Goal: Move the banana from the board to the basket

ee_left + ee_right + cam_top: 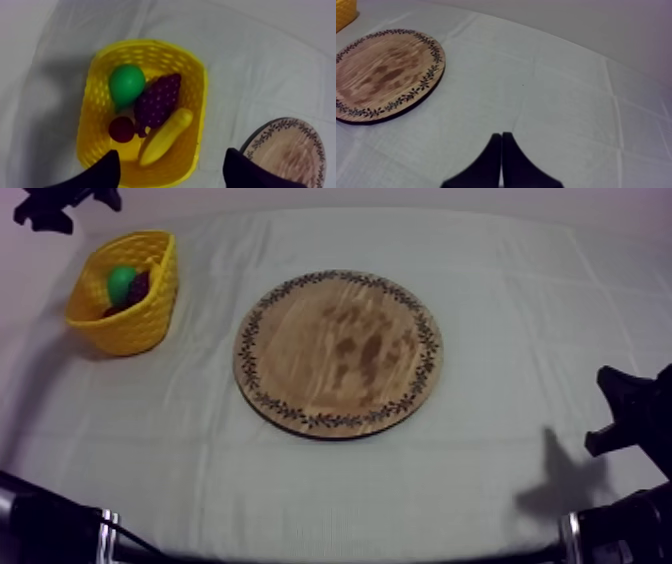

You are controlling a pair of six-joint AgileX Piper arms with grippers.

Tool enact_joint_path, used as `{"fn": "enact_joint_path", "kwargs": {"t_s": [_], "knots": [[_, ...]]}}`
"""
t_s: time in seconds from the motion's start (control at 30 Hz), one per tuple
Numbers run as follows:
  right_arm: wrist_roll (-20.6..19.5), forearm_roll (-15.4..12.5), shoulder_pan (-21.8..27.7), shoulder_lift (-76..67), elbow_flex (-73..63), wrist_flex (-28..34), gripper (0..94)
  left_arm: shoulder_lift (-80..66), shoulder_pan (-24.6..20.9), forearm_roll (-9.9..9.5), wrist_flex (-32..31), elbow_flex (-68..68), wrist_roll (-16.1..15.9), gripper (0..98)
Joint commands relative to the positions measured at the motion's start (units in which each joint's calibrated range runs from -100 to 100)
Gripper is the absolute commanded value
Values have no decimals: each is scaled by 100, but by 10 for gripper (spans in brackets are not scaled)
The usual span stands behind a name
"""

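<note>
Spread with nothing between them, the fingers (pixel 105 172) of the left pincer (pixel 172 155) are held over the yellow basket (pixel 199 95) at the far left of the surface (pixel 520 298). The wooden board (pixel 338 353) is laid at the middle. The banana (pixel 165 137) is found inside the basket, under that pincer, beside the grapes (pixel 157 100), pear (pixel 126 84) and small red fruit (pixel 121 129); from above, pear and grapes are seen over the rim. The right pincer (pixel 501 135) is clenched into a wedge, apart from the board.
</note>
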Motion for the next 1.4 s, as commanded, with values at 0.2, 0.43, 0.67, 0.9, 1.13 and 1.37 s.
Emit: {"fn": "enact_joint_path", "kwargs": {"t_s": [0.2, 0.43, 0.67, 0.9, 1.13, 1.37], "knots": [[-1, 1, 1, 0, -3, 4, 3, -1466, 88, 8, -64, 316, -96, 500], [-3, 1, 1, 0, -3, 4, 3, -2913, 130, -1, -484, 1445, -81, 163], [-1, 1, 1, 0, -3, 4, 3, -4508, 183, 124, -1084, 2934, -316, 52], [-2, 1, 1, 0, -3, 4, 3, -6126, 192, 242, -2225, 4654, -523, 5], [-4, 1, 1, 0, -3, 4, 3, -7323, 132, 299, -3228, 6254, -453, 0], [-1, 1, 1, 0, -3, 4, 3, -8253, 64, 284, -3674, 7612, -333, 0]]}}
